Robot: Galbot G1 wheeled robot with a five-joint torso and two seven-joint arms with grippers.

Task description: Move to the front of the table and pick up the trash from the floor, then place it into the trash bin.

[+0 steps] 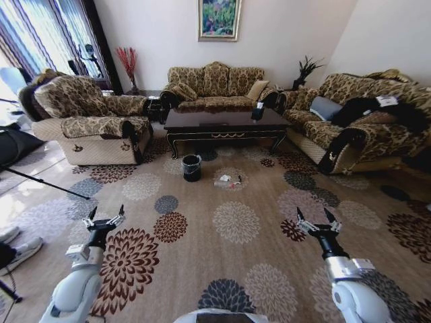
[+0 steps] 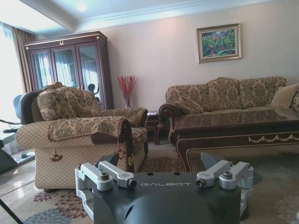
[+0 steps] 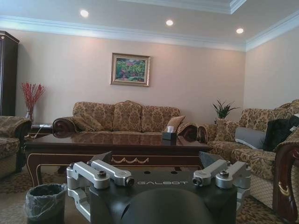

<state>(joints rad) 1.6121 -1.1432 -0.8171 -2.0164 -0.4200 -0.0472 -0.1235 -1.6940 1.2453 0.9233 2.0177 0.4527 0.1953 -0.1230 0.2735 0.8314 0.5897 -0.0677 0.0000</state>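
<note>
- Two pieces of trash (image 1: 227, 181), a crushed bottle and a white paper wad, lie on the carpet (image 1: 236, 222) in front of the table (image 1: 225, 123), well ahead of both sets of jaws.
- Just beside the litter, on its left, stands the trash bin (image 1: 191, 167), near the table's front left leg.
- On the table's far right corner sits a tissue box (image 1: 257, 112).
- Around the table: an armchair (image 1: 87, 121) at left, a sofa (image 1: 215, 86) behind, another sofa (image 1: 357, 121) at right.
- Bare carpet lies between the jaws and the litter.
- Left gripper (image 1: 103, 220) and right gripper (image 1: 316, 221) hang low above the carpet, jaws spread apart, holding nothing.
</note>
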